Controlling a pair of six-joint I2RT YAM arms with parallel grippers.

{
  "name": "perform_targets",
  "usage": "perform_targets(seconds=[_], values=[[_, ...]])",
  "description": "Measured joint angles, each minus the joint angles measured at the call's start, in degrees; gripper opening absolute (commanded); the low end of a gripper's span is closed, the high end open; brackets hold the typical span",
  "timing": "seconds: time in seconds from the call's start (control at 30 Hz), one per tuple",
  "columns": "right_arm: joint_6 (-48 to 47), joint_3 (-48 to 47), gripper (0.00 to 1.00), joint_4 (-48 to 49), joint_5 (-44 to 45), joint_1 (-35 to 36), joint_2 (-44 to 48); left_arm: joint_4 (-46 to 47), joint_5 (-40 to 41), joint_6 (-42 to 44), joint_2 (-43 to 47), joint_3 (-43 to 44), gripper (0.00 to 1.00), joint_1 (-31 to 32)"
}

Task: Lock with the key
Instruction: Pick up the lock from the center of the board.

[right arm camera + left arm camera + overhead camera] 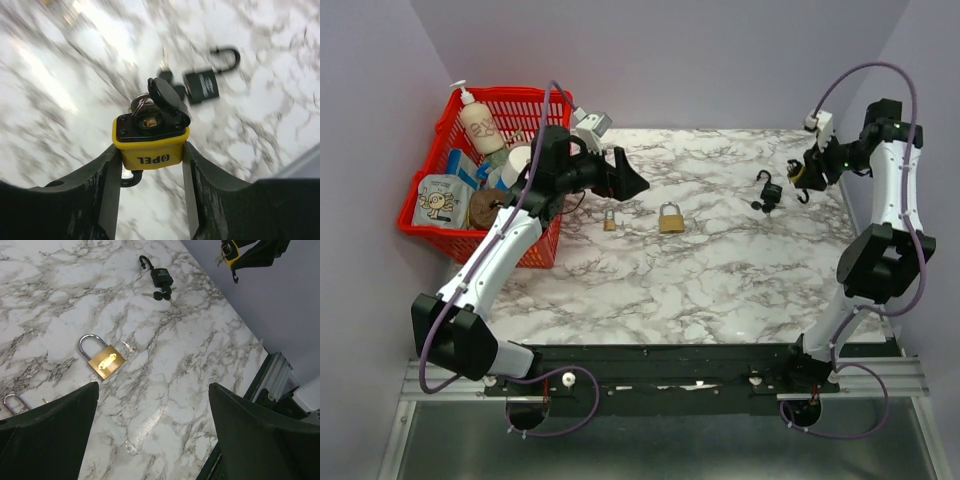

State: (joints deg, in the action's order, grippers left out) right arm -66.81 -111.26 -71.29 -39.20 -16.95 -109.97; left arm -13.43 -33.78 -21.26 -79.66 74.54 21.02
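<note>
My right gripper (151,150) is shut on a yellow padlock (151,145), held above the table with the keyhole end facing the camera. Its black keyhole cover (165,95) is flipped open, and a key ring (140,103) shows just behind it. The same padlock (800,176) hangs at the far right of the table. Below it lies a black padlock (201,86) with keys (167,75) beside it. A brass padlock (105,361) and a small padlock (610,220) lie mid-table. My left gripper (152,440) hovers open, with nothing between its fingers, near the brass padlock.
A red basket (450,110) full of bottles and packets stands at the far left, beside the left arm. Purple walls close in the table on three sides.
</note>
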Motion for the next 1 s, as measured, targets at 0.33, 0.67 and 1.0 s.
perform_targets(seconds=[0.33, 0.67, 1.0], values=[[49.5, 18.6, 0.01, 19.8, -26.1, 4.7, 20.8, 12.2, -6.5, -6.3, 4.3, -5.4, 0.97, 1.2], [102.6, 46.6, 0.01, 59.2, -12.6, 14.5, 38.8, 14.8, 9.9, -5.5, 3.1, -6.7, 0.86, 14.2], [117.4, 50.8, 0.01, 65.1, -1.7, 19.6, 43.4, 20.8, 11.8, -11.1, -4.9, -5.3, 0.75, 21.7]])
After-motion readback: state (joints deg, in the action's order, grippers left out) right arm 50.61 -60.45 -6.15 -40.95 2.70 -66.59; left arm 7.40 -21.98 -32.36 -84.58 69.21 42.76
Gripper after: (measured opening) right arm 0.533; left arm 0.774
